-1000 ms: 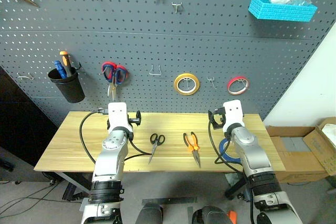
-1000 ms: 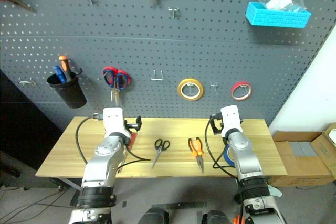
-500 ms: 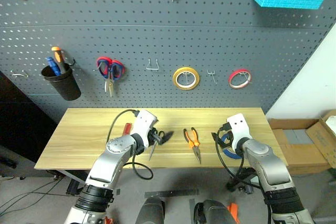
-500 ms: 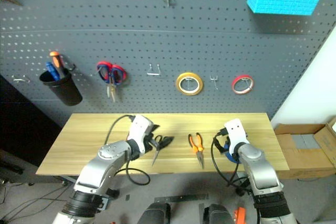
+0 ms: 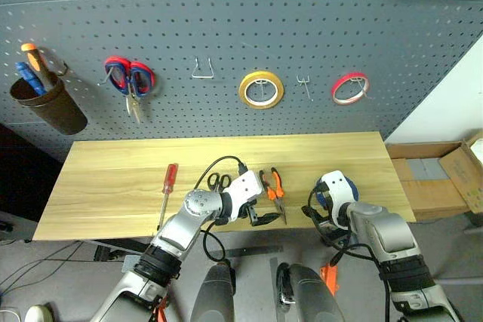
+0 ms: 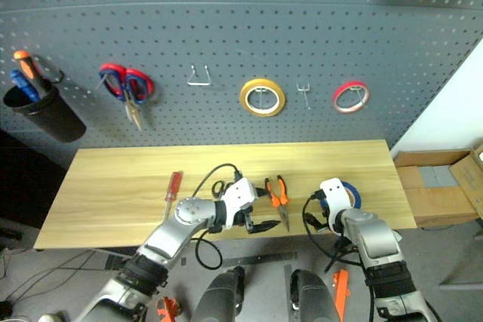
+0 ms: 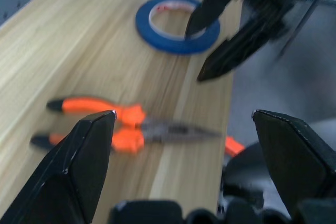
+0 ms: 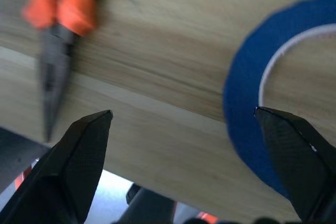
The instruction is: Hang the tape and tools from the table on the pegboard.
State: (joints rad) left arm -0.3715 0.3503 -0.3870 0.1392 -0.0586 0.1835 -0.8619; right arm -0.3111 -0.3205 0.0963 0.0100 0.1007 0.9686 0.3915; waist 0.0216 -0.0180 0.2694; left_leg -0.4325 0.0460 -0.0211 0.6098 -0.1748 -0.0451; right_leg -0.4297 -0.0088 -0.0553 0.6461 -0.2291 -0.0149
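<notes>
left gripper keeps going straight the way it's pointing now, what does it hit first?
Probably the pliers: the open left gripper frames them lying flat on the table. The blue tape and right gripper lie further along. Depth is unclear.

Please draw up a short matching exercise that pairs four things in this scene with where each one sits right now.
Things:
1. blue tape
2. yellow roll
3. red-handled screwdriver
4. pliers

Places:
A. hanging on the pegboard
B. flat on the table, out towards its left part
C. on the table beneath the open right gripper
D. on the table in front of the open left gripper

Pairs: 1-C, 2-A, 3-B, 4-D
</notes>
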